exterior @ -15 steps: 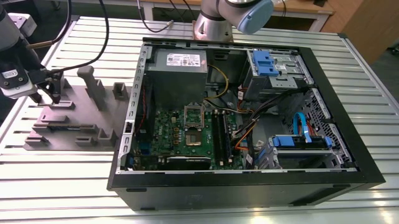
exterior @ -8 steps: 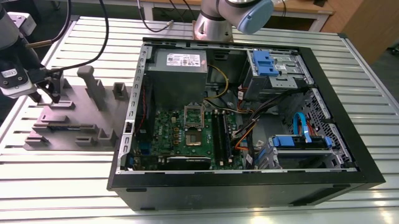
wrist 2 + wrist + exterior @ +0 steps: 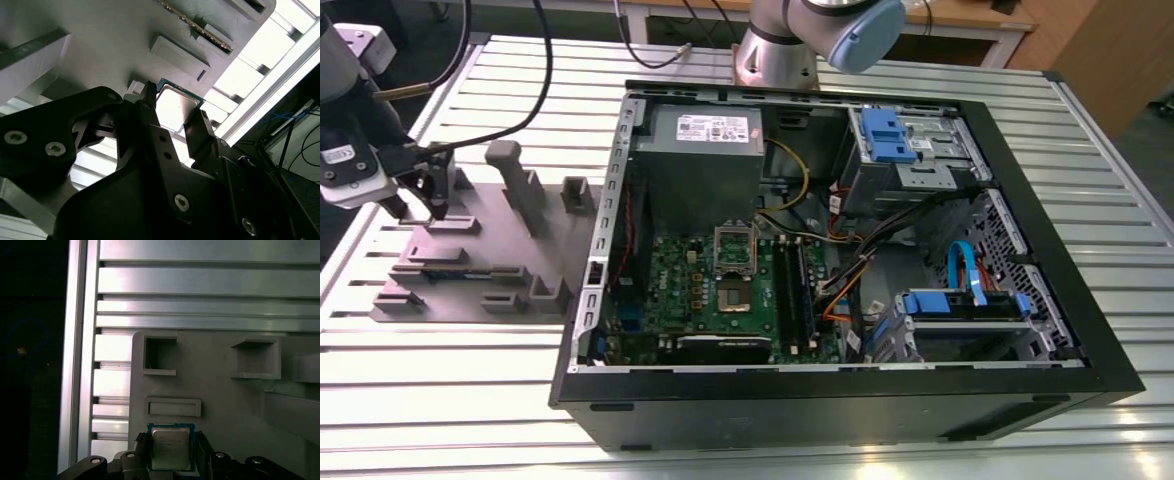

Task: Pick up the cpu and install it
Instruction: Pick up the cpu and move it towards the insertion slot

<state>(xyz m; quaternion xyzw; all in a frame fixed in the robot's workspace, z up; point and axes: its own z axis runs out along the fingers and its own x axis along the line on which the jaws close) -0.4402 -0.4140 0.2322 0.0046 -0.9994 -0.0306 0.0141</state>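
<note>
The cpu point(image 3: 170, 448) is a small square chip with a shiny metal top and a thin dark rim. It sits between my gripper's point(image 3: 171, 450) two black fingers, which press on its opposite edges. In the second wrist view the cpu point(image 3: 175, 108) gleams between the fingertips point(image 3: 199, 126), just above the grey holder point(image 3: 115, 45). In the exterior view my gripper point(image 3: 420, 207) hangs over the grey holder point(image 3: 480, 270) at the exterior view's left. The open computer case point(image 3: 854, 390) lies to the right of it, with the motherboard's bare socket point(image 3: 734, 268) near its middle.
The grey holder carries upright posts point(image 3: 520, 185) and several recesses point(image 3: 160, 356). Black cables point(image 3: 520, 60) run from the arm across the slatted metal table point(image 3: 454, 380). The arm's base point(image 3: 781, 45) stands behind the case. Drive bays with blue clips point(image 3: 887, 135) and loose wires fill the case's right side.
</note>
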